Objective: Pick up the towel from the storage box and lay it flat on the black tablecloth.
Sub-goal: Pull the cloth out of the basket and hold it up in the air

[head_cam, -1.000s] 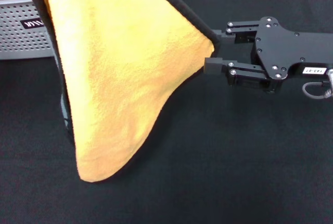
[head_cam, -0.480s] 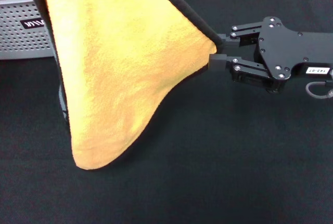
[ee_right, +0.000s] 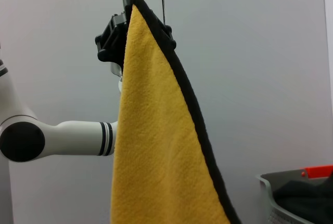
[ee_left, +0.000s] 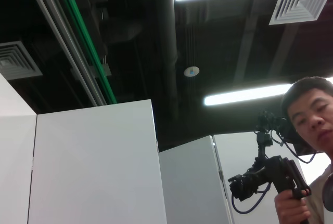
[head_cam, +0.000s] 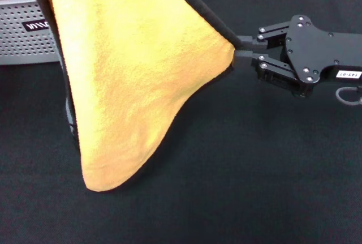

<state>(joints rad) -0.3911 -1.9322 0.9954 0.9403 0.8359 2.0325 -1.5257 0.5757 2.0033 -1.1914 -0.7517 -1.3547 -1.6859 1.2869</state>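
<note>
The towel (head_cam: 130, 80) hangs orange-yellow face forward with a black border, its lowest tip just above the black tablecloth (head_cam: 254, 170). Its top runs out of the head view at the upper left. In the right wrist view my left gripper (ee_right: 132, 0) is shut on the towel's (ee_right: 156, 151) top corner and holds it high. My right gripper (head_cam: 236, 52) reaches in from the right and is closing on the towel's right corner. The storage box (head_cam: 22, 34), grey and perforated with a black label, stands at the far left behind the towel.
The tablecloth covers the whole table in the head view. A grey bin's rim (ee_right: 268, 187) with something dark inside shows in the right wrist view. The left wrist view shows only ceiling, white panels and a person (ee_left: 312, 125) with a camera.
My right gripper's fingers were apart around the towel's right corner; they are closing on it. The gripper has drawn slightly right.
</note>
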